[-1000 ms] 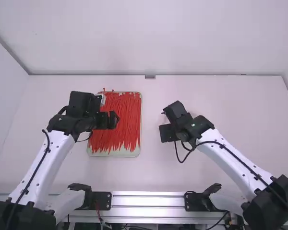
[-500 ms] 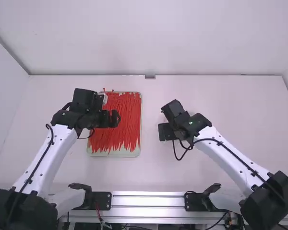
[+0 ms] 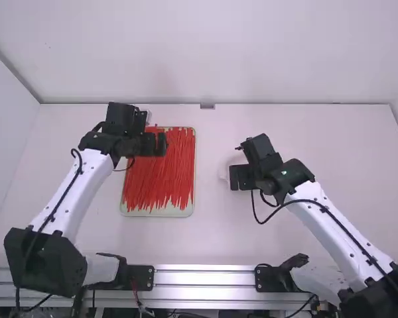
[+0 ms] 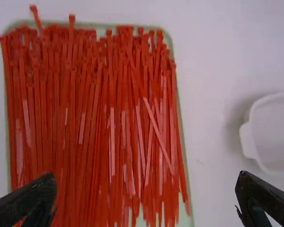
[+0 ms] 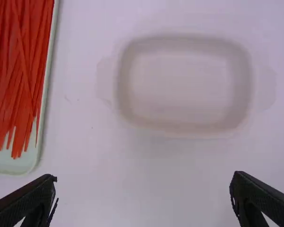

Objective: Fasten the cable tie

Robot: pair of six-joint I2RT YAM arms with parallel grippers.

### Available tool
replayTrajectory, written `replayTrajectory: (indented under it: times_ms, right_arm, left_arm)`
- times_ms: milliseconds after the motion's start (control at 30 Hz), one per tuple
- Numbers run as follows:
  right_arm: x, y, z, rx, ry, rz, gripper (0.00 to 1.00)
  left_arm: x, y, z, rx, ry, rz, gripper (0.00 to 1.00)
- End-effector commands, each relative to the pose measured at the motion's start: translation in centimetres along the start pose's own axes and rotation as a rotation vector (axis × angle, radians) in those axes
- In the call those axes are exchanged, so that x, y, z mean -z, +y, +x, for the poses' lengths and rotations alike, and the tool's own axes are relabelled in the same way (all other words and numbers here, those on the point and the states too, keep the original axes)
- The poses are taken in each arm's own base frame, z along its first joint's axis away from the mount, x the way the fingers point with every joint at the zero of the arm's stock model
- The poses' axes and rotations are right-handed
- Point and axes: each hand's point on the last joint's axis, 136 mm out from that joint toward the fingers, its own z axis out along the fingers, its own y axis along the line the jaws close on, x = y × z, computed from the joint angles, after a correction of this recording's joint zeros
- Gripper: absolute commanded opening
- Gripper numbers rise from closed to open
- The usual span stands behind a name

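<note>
The left hand (image 3: 156,143) has moved toward the far end of the pale green flat tray (image 3: 158,212), which is heaped with red plastic cable ties (image 3: 160,173). The right hand (image 3: 235,177) has drawn away from the tray and is above a shallow white rectangular dish (image 5: 184,82) on the white bench (image 3: 312,132). Both hands gape, holding nothing.

I see a shallow white rectangular plastic dish (image 5: 184,82) just ahead of the right gripper (image 5: 143,189), resting on the white table (image 3: 318,132). A flat pale-green tray (image 3: 158,212) lies below the left gripper (image 4: 146,189).
</note>
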Motion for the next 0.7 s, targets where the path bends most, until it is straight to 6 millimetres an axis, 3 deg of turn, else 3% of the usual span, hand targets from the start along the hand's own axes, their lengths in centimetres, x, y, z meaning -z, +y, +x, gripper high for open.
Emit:
replayTrajectory:
  times_ms: [0, 233, 333, 533, 667]
  right_arm:
    - [0.8, 0.6, -1.2, 0.031, -0.022, -0.078, 0.98]
    - [0.2, 0.4, -1.6, 0.002, 0.005, -0.178, 0.98]
    - [0.3, 0.1, -1.5, -0.012, 0.017, -0.209, 0.98]
    - [0.3, 0.2, -1.5, -0.011, 0.017, -0.213, 0.98]
    - [0.4, 1.0, -1.0, 0.014, 0.034, -0.222, 0.98]
  left_arm:
    - [-0.2, -0.3, -2.1, -0.042, -0.015, -0.008, 0.99]
    - [-3.0, 0.1, -5.9, -0.035, -0.012, -0.035, 0.99]
    - [-5.3, 0.4, -7.1, -0.033, 0.000, -0.040, 0.99]
    - [-9.4, 2.4, -7.7, 0.000, -0.009, -0.114, 0.99]
    - [-11.9, 2.9, -7.6, 0.001, -0.006, -0.115, 0.87]
